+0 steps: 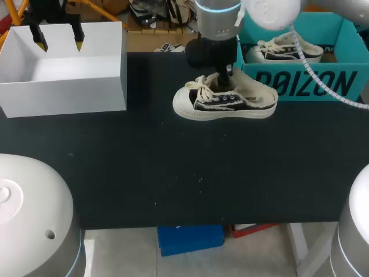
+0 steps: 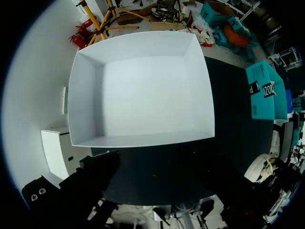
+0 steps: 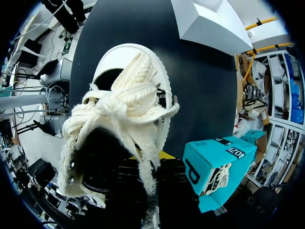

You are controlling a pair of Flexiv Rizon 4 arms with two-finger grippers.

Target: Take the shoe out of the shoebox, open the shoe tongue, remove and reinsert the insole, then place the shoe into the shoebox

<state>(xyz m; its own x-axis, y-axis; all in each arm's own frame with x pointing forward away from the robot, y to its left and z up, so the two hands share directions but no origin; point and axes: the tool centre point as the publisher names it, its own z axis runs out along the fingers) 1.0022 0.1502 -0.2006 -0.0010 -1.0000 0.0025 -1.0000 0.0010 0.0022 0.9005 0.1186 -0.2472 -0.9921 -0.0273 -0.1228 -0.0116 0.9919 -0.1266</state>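
Two shoes [image 1: 226, 103], one white box [image 1: 63, 89], one teal box [image 1: 305, 83]

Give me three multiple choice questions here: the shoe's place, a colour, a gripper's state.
1. The shoe that my right arm reaches into sits: A in a box; B on the black table; C held in the air.
2. The box under the left gripper is: A teal; B white; C brown.
3. The left gripper is: A open, empty; B shut on a lace; C shut on an insole.
Answers: C, its sole hangs above the table; B, its walls are white; A, its yellow tips stand apart with nothing between.
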